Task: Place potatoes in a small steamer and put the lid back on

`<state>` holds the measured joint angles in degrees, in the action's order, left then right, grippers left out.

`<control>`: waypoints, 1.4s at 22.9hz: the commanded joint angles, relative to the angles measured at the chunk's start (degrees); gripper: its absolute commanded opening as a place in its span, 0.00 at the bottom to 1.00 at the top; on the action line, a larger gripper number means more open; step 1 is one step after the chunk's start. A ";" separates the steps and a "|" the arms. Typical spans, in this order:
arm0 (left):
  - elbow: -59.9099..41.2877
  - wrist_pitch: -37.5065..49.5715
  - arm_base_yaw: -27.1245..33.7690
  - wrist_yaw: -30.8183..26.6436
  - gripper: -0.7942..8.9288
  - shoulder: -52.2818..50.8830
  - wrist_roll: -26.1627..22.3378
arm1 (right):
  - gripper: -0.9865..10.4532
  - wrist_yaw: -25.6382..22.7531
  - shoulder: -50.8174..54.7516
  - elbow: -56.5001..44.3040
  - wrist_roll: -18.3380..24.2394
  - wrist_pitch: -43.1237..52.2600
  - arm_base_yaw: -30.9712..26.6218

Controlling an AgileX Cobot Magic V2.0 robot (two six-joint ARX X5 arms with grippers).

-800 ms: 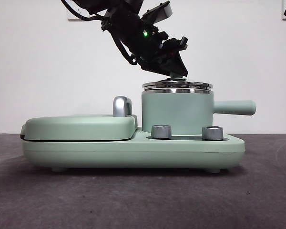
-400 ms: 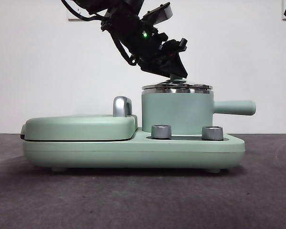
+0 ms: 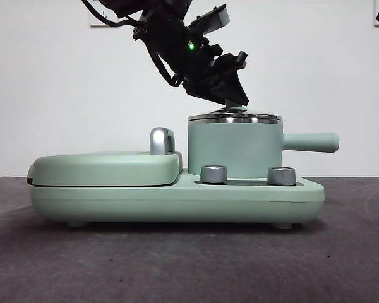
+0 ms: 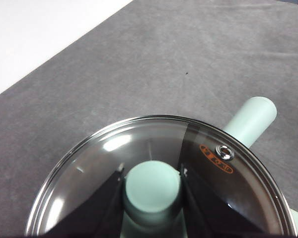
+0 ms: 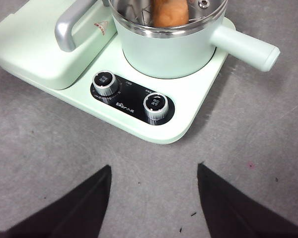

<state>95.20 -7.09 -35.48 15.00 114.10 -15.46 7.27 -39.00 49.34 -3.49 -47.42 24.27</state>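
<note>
The mint-green small steamer (image 3: 234,148) stands on the appliance base, its straight handle (image 3: 312,142) pointing right. The glass lid (image 3: 235,117) lies flat on its steel rim. My left gripper (image 3: 235,104) comes down from the upper left and is shut on the lid's green knob (image 4: 152,186); the left wrist view shows a jaw on each side of the knob. The orange-brown potato (image 5: 169,12) shows inside the steamer (image 5: 169,49) in the right wrist view. My right gripper (image 5: 154,168) is open and empty, above the table in front of the appliance.
The flat mint-green griddle cover (image 3: 107,167) with a chrome handle (image 3: 161,140) lies left of the steamer. Two steel dials (image 3: 213,174) (image 3: 282,175) stand on the base's front. Dark grey table (image 3: 189,265) lies all around.
The lid has come down from a slight tilt above the rim to lie flat on the steamer. My left gripper lowered a little with it.
</note>
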 commanded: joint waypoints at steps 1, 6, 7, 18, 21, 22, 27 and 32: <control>1.64 0.66 -0.37 0.52 0.10 1.84 -0.39 | 0.32 -0.24 -0.20 0.37 -0.61 0.20 0.24; 1.64 0.68 -0.37 0.50 0.11 2.08 -0.42 | 0.32 -0.24 -0.20 0.37 -0.61 0.20 0.24; 1.64 0.72 -0.37 0.50 0.12 2.08 -0.39 | 0.32 -0.24 -0.20 0.37 -0.61 0.20 0.24; 1.64 -1.40 -0.11 0.50 0.43 -0.09 0.17 | 0.32 -0.22 -0.17 0.37 -0.61 0.24 0.24; 1.64 -5.33 0.72 0.50 0.43 -2.62 2.56 | 0.32 -0.22 -0.17 0.37 -0.61 0.37 0.24; 1.64 -6.58 1.20 0.50 0.41 -3.48 4.42 | 0.32 -0.22 -0.17 0.37 -0.61 0.61 0.24; 1.62 -12.07 5.68 7.87 0.39 -7.13 15.78 | 0.32 -0.22 -0.17 0.37 -0.66 2.34 0.24; 1.60 -15.82 9.73 9.86 0.39 -9.97 20.26 | 0.32 -0.22 -0.20 0.37 -0.83 2.86 0.24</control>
<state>95.53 -22.63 -25.28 24.21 103.98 1.98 7.27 -39.00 49.32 -3.49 -44.97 24.27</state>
